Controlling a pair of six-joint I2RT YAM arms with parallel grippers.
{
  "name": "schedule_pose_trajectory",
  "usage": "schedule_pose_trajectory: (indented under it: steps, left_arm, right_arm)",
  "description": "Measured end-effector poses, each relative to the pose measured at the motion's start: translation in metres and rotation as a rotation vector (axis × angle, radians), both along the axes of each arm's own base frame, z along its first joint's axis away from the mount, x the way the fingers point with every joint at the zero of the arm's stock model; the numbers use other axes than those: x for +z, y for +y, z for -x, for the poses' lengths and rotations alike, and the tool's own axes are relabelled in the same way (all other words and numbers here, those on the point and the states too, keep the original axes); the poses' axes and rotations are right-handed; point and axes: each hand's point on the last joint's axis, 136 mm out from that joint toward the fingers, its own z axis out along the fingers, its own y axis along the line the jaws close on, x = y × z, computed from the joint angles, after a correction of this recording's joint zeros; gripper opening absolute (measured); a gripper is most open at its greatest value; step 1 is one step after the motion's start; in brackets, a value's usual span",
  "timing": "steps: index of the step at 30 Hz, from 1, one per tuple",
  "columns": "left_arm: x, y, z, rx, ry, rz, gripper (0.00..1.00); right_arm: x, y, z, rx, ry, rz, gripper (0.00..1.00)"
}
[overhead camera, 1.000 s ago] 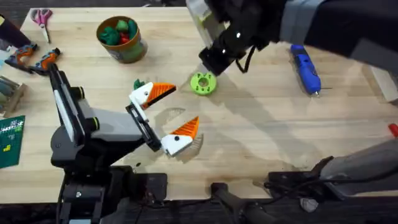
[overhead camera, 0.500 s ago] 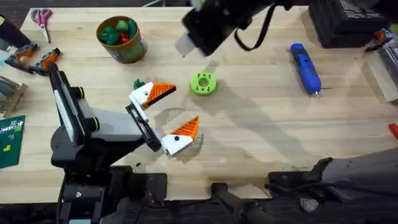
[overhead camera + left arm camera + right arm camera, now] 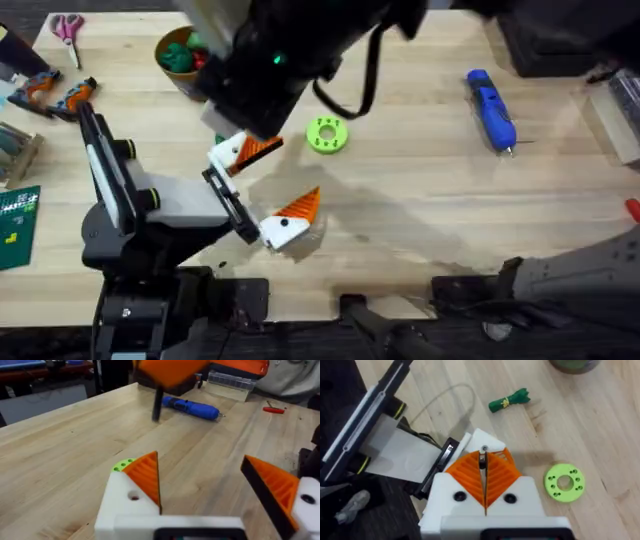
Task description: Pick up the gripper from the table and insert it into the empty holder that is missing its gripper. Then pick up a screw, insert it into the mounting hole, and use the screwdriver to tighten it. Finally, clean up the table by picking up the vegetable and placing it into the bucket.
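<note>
Sweeping leftward across the counter (image 3: 420, 230) since a second ago, the right arm now hangs dark and blurred over the left arm's hand.

At left, the left claw (image 3: 290, 172) sits spread wide, holding nothing, and both its white holders carry ribbed orange wedges. The orange fingertip (image 3: 258, 148) under the right arm appears already seated, so the first step looks done.

Just beyond it the vegetable (image 3: 509, 400), slim and green with a leafy end, lies on bare wood, near the bucket (image 3: 185, 62) but not in it; cleanup is still to come.

Above the seated fingertip, the right claw (image 3: 484, 467) is pressed together, apparently pinching a small dark screw (image 3: 483, 459) point-down over the white mount. Insertion seems to be the step in hand.

A green disc (image 3: 326, 133) rests just to the right. Well apart at far right lies the screwdriver (image 3: 490, 108), bright blue and pen-shaped, untouched, so tightening remains.
</note>
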Motion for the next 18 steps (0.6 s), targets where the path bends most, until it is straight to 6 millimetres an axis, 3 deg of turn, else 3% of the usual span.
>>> schedule_pose_trajectory:
  steps: [4, 18]
  left_arm:
    - [0.0, 0.0, 0.0, 0.0, 0.0, 0.0, 0.985]
    - [0.0, 0.0, 0.0, 0.0, -0.002, -0.001, 0.986]
  right_arm:
    - [-0.008, 0.006, 0.006, 0.014, -0.005, 0.024, 0.006]
    - [-0.025, 0.01, -0.007, -0.018, -0.035, 0.082, 0.006]
